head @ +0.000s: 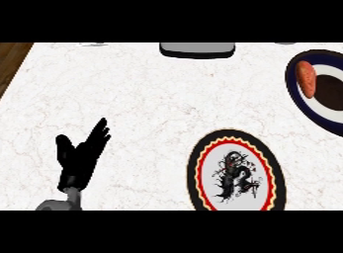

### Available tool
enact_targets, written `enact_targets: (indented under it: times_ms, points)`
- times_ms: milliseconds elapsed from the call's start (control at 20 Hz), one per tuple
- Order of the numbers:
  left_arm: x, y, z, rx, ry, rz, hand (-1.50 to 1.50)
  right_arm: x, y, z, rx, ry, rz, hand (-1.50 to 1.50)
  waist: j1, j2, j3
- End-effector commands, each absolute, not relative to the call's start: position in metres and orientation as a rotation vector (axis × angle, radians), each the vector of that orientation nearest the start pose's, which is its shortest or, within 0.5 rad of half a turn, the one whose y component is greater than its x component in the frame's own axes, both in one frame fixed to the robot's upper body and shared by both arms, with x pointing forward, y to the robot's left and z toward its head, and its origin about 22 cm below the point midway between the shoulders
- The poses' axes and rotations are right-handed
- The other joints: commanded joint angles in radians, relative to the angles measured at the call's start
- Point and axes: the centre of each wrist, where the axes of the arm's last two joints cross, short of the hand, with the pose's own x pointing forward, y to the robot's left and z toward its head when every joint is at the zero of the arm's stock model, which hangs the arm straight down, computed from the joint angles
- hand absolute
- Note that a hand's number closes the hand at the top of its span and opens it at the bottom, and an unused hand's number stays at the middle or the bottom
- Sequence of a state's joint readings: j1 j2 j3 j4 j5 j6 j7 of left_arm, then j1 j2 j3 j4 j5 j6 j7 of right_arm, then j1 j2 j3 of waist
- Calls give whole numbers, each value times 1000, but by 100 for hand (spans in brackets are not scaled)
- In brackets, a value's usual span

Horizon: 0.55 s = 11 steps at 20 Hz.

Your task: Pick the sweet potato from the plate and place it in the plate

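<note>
On the white marbled counter (145, 99) stand two plates. One plate, dark blue (299, 96) with a white ring and a brown centre, sits at the right edge of the view and is cut off by that edge. One sweet potato (306, 78), reddish-orange and oblong, lies on the left part of this plate, over the blue rim and white ring. The second plate, patterned (198, 170), has a black rim, a red and yellow scalloped band and a white middle with a black figure; it sits near the lower edge, right of centre, and holds nothing. The two plates are near each other but apart.

One grey object (197, 49) with a dark underside lies at the far edge of the counter, near centre; what it is cannot be told. A strip of brown wood (0, 69) shows along the counter's left side.

One hand shows: the left hand (79, 155), at lower left, on a grey forearm (57, 203) that enters from the lower edge. It is upright, fingers (99, 132) pointing up and slightly right, straight and held close together, thumb (63, 143) set apart to the left. It holds nothing and touches neither plate; it is well apart from the sweet potato. The right hand does not show.
</note>
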State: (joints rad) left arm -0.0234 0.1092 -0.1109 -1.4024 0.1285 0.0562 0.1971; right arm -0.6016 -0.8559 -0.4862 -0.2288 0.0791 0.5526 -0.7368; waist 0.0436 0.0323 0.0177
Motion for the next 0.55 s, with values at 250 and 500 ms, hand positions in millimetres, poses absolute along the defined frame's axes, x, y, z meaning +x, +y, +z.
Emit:
enact_targets:
  times_ms: [250, 500]
  points:
    - [242, 234, -30, -36, -1218, -16, 0, 236, -571, 59, -121, -1807, 207, -150, -13, -7, 0]
    - [246, 226, -30, -45, -1224, -13, 0, 233, -562, 40, -122, -1812, 213, -150, -15, -5, 1]
